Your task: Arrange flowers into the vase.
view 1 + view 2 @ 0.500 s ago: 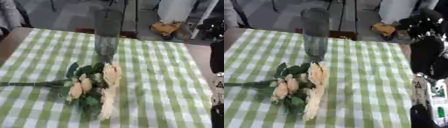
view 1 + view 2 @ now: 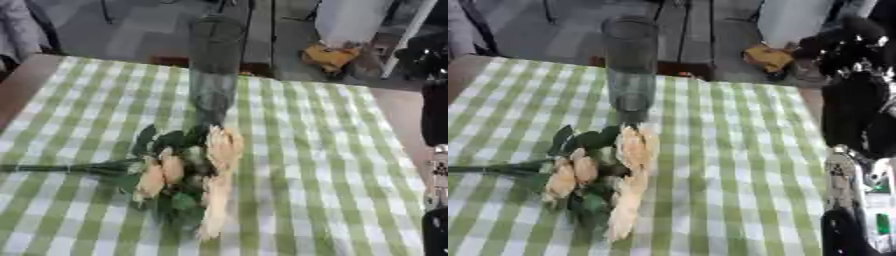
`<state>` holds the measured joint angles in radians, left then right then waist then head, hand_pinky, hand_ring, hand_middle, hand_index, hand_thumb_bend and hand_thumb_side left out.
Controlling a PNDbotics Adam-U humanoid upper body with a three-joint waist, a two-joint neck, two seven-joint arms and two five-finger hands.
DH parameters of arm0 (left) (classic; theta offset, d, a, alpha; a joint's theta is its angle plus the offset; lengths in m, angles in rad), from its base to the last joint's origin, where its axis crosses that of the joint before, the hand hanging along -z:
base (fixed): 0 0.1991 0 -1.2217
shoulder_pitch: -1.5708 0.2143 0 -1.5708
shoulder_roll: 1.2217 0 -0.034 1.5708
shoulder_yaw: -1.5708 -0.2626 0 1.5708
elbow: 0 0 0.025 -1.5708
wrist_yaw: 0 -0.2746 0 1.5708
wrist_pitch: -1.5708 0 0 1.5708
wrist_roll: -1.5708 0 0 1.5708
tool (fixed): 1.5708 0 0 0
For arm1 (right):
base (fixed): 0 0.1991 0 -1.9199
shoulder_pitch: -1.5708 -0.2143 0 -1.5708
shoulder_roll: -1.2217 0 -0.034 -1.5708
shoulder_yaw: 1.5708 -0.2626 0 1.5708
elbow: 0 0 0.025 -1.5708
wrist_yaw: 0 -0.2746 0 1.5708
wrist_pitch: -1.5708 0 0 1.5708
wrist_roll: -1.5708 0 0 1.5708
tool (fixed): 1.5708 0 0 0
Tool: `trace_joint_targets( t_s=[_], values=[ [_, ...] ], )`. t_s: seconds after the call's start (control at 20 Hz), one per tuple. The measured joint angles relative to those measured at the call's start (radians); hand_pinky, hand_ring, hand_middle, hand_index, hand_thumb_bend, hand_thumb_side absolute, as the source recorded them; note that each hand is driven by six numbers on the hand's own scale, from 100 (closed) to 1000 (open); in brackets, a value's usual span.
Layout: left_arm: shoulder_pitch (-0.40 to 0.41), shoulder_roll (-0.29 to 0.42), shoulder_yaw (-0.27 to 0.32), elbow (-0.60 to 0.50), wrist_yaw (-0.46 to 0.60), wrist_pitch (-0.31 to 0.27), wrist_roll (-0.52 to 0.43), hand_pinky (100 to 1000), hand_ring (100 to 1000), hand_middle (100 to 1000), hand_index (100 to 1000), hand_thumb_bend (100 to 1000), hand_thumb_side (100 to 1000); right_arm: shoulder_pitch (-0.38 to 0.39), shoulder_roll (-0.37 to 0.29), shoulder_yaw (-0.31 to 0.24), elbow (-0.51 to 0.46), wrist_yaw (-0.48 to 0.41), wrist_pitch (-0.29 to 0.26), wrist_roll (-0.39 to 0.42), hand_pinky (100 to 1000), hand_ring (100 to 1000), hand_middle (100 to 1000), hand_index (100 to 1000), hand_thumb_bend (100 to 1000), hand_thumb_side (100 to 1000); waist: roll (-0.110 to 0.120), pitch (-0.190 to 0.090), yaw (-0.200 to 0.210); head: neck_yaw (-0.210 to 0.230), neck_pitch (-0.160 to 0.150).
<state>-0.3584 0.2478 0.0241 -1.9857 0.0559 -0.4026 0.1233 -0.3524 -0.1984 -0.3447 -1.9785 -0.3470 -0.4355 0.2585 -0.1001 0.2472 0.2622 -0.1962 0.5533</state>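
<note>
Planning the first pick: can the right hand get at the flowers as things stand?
Probably yes. The flowers lie flat on the tablecloth, with bare cloth between them and the right arm at the table's right edge. The vase stands behind them, off that path.

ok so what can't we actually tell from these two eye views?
- Right hand: blurred dark mass at the right edge of the right eye view; finger state unreadable.
- Left hand: in neither view.
- Flowers: stem ends cut off by the left edge; bloom count lost to blur.
- Vase: its base sits behind the leaves; contents unclear.
</note>
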Motion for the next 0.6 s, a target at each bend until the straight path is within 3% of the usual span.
trace_joint_targets(
  t_s=[0.3,0.6],
  values=[
    [-0.044,0.111,0.015,0.0,-0.11,0.008,0.002,554,824,935,984,100,628,0.001,0.0,0.0,0.0,0.0,0.002,0.0,634,670,610,796,100,1000,0.008,-0.009,-0.001,0.001,0.031],
    [-0.1,0.23,0.008,0.0,-0.263,0.07,-0.029,580,838,935,1000,100,516,0.003,0.0,0.001,0.0,0.0,0.006,0.001,634,667,610,795,100,1000,0.017,-0.021,-0.01,0.002,0.072]
  ],
)
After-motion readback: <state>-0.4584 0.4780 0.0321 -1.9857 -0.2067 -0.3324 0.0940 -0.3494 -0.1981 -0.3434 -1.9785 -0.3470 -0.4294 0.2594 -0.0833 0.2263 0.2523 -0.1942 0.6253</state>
